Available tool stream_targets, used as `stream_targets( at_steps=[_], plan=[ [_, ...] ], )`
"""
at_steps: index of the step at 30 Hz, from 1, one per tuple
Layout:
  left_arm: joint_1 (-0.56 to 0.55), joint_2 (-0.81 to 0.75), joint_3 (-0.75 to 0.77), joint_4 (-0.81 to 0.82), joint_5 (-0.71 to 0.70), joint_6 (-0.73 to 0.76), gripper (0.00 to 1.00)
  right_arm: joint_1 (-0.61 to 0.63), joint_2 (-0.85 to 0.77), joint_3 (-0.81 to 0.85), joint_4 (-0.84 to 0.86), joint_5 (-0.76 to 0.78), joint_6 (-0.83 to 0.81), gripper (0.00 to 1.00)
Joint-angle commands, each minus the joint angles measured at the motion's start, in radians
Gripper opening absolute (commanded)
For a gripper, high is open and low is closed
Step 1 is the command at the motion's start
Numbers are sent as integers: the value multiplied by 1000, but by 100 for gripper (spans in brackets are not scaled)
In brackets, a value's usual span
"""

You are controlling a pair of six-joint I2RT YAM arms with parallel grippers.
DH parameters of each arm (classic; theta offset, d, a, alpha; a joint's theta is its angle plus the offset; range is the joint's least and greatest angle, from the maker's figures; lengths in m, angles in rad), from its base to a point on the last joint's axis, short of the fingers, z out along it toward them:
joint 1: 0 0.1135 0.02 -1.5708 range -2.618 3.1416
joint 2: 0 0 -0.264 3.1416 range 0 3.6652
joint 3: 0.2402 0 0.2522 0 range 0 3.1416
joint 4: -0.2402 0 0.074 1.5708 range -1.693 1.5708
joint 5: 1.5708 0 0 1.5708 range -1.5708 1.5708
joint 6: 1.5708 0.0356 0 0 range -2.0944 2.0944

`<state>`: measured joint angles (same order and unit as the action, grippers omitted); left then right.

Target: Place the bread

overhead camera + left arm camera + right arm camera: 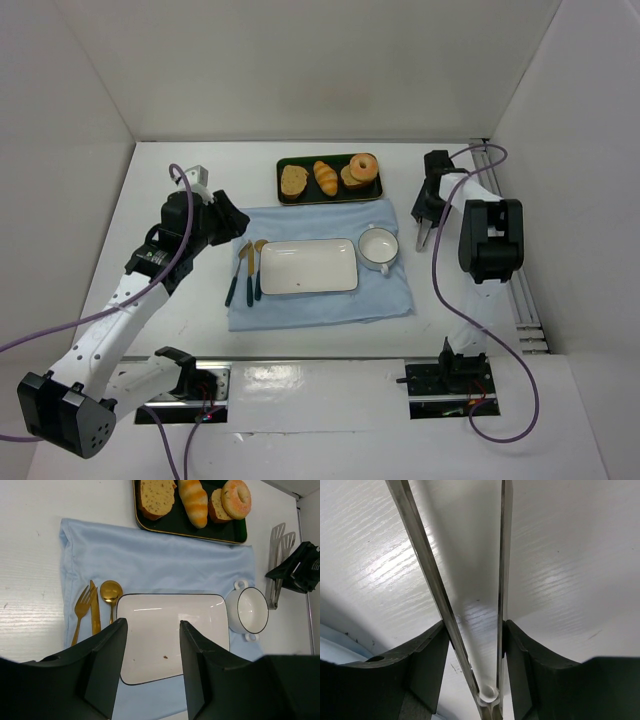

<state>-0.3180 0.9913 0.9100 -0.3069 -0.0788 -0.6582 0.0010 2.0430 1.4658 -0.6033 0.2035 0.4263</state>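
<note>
The bread (326, 178), a golden ridged roll, lies in the middle of the dark tray (308, 196) at the back; it also shows at the top of the left wrist view (193, 501). The white rectangular plate (308, 266) lies bare on the blue cloth (320, 305). My left gripper (235, 222) is open and empty, above the cloth's left part; the plate (172, 630) shows between its fingers. My right gripper (428, 200) is shut on metal tongs (424, 232) right of the tray, and the tongs' arms (427, 565) press against both fingers.
A toast slice (293, 180) and a ring doughnut (364, 166) flank the bread on the tray. A white two-handled bowl (378, 246) stands right of the plate. Gold cutlery (245, 270) lies left of the plate. White walls enclose the table.
</note>
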Motion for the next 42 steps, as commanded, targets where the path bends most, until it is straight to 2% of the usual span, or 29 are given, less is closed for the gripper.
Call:
stream_targets(
  at_steps=[1,8,12,21,28,33,42],
  plan=[
    [-4,-5,17,22,-13,6,59,-10,-102,56,0,43,5,54],
    [-4,-5,7,31,-13,6,59,0,-193,266,-62,20,-34,54],
    [-4,-14,-2,31,-13,6,59,25,-230,349,-84,-64,-55,54],
    [-4,-66,-33,40,-44,6,59,195,-267,412,-98,-199,-126,54],
    [-4,-100,-71,52,-44,6,59,329,-208,456,-138,-311,-176,54],
    [-4,-109,-80,71,-44,6,59,385,-198,393,-98,-300,-176,54],
    [-4,-118,-89,71,-53,6,59,453,-98,384,-89,-233,-207,53]
  ],
)
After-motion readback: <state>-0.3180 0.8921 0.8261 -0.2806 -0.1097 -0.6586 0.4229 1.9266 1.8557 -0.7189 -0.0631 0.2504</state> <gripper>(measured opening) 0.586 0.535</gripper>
